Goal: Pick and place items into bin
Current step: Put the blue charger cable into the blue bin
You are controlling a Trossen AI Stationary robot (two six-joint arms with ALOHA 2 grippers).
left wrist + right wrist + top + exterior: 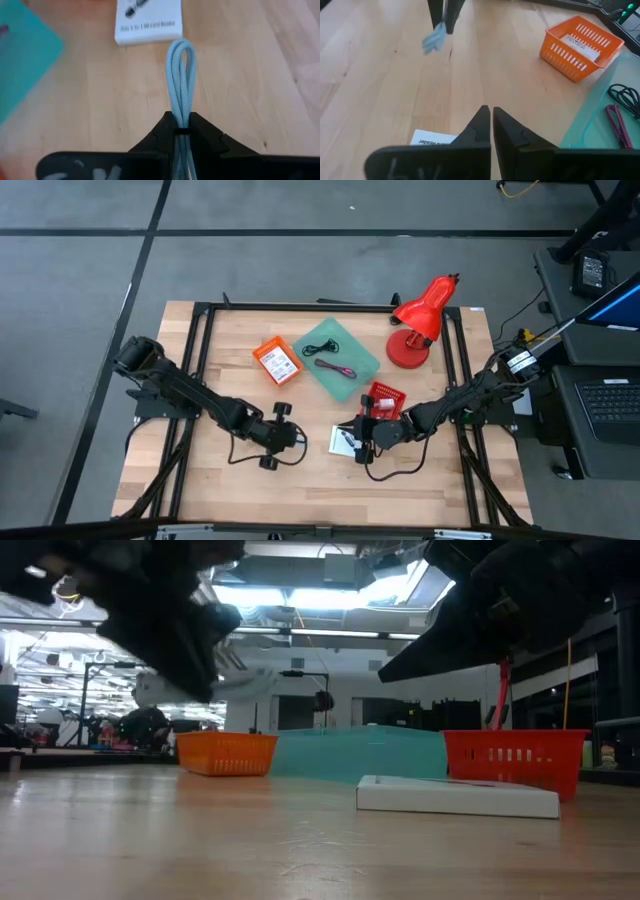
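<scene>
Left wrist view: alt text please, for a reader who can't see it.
The left hand is shut on a looped pale blue cable, which sticks out forward over the wooden table. Beyond the loop lies a white printed box, and a teal tray shows at one edge.

Two black jointed arms, black cables trailing, left gripper with angular matte-black fingers
</scene>
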